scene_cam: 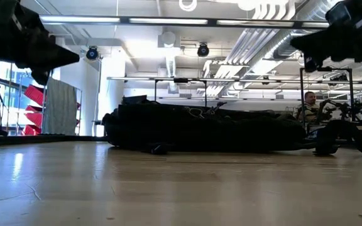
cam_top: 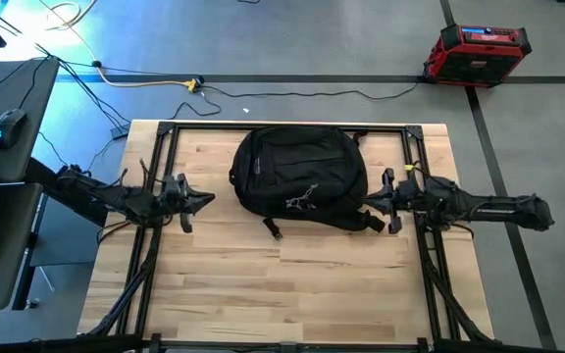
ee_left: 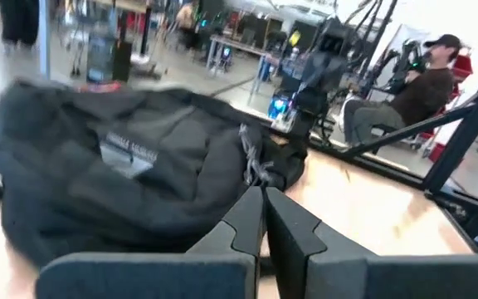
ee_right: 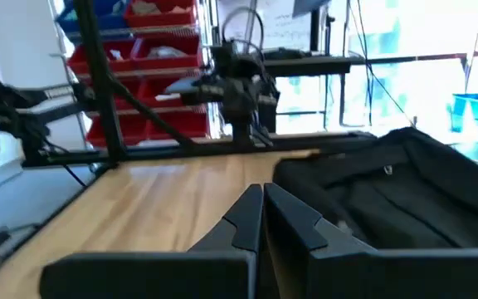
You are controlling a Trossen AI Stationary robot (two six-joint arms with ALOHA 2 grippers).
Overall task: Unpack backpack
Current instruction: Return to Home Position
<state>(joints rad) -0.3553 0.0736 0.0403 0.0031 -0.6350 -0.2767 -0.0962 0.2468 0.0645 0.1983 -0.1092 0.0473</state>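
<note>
Black fabric of the backpack [cam_top: 297, 176] is seen lying on the surface [cam_top: 263, 284] between the left gripper [cam_top: 204, 201], clenched empty beside it, and the right gripper [cam_top: 371, 204], clenched empty well above its strap [cam_top: 365, 220], which might be snagged and dragged if that arm were withdrawn low.

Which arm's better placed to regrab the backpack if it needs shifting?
Right, probably. The right gripper sits well above the strap edge of the backpack, fingers shut. The left gripper is shut too, but a strip of table separates it from the bag.
</note>
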